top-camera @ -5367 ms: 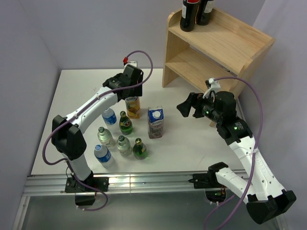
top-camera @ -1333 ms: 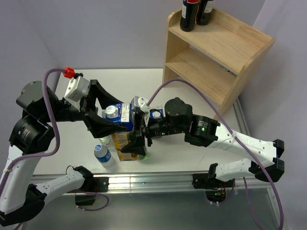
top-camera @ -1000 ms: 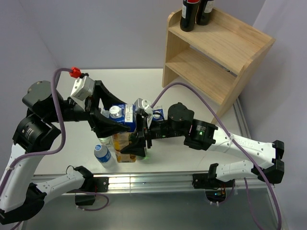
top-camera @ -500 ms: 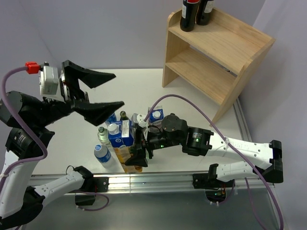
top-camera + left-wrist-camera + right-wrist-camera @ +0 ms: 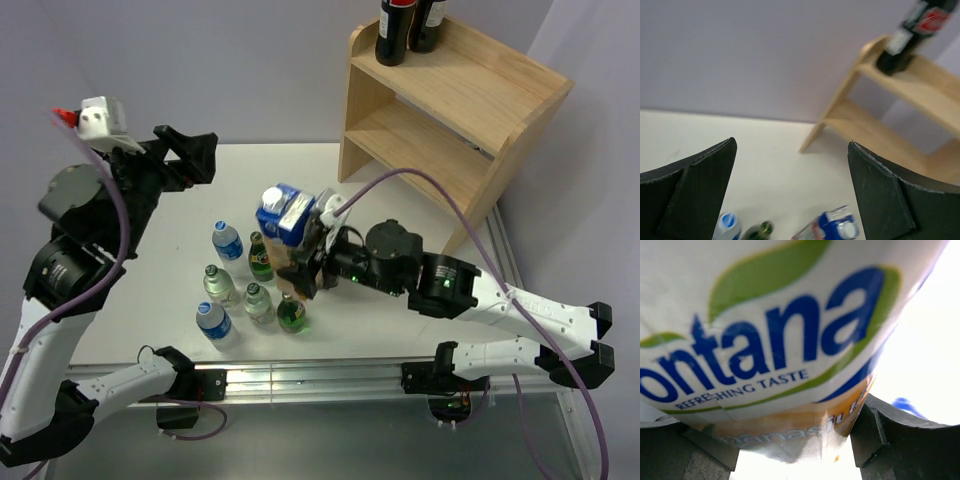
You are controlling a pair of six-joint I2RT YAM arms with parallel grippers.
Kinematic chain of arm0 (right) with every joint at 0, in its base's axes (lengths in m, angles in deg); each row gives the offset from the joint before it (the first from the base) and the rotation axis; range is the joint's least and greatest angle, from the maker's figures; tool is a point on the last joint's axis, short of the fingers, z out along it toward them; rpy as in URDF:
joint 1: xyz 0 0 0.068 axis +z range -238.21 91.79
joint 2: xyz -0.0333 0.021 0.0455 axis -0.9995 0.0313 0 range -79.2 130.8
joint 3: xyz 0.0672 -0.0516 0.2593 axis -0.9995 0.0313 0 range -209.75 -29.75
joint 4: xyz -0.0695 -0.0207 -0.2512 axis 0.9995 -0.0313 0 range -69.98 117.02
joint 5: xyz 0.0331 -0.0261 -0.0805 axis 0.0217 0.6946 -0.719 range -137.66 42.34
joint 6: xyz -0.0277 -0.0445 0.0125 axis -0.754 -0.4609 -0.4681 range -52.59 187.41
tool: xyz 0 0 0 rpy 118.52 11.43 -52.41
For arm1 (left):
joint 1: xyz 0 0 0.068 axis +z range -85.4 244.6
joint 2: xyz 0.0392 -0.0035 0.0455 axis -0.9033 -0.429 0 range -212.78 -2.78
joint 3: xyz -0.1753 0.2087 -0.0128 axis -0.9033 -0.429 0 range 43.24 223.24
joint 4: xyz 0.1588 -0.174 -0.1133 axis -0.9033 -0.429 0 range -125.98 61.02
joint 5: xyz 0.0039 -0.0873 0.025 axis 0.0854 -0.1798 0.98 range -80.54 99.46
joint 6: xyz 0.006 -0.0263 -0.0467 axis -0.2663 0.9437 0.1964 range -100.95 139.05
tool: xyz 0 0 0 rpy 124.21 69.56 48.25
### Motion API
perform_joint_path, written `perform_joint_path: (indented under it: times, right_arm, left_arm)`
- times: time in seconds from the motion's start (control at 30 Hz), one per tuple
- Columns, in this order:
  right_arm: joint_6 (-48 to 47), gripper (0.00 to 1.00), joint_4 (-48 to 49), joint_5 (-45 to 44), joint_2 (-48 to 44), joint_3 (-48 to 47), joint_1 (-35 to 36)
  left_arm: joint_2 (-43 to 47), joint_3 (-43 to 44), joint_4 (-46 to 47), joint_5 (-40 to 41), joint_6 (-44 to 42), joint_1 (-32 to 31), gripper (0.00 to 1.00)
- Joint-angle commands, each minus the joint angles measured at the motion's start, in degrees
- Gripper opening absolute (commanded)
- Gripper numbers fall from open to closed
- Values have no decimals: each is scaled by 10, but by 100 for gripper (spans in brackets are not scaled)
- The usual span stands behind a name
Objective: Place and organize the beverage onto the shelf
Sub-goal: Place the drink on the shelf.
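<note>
While my right gripper clamps the blue-topped juice carton, tilted in the air over the bottles on the white table, and my left gripper hangs wide open, empty, I judge we're mid-carry: next, swing right to the wooden shelf, clear of its cola bottles; pale bare walls around.

Left claw raised, jaws wide apart; right claw extended leftward, clamped
</note>
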Motion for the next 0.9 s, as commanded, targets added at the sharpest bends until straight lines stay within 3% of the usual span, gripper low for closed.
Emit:
perform_joint_path:
  times: [0.0, 0.23, 0.47, 0.77, 0.87]
  right_arm:
    - [-34, 9, 133, -161, -30, -125, -30]
    - [-78, 8, 60, -299, 4, -257, -123]
    - [-160, 8, 16, -368, 108, -447, -263]
    - [-193, 8, -20, -389, 231, -656, -399]
    - [-186, 8, -19, -389, 255, -663, -429]
  left_arm:
    - [14, -35, -58, 160, 5, 3, 99]
    - [62, -161, -48, 221, -2, 14, 100]
    - [129, -284, 11, 129, -13, 48, 99]
    - [131, -324, 23, 95, -18, 66, 99]
    - [130, -331, 24, 80, -14, 66, 99]
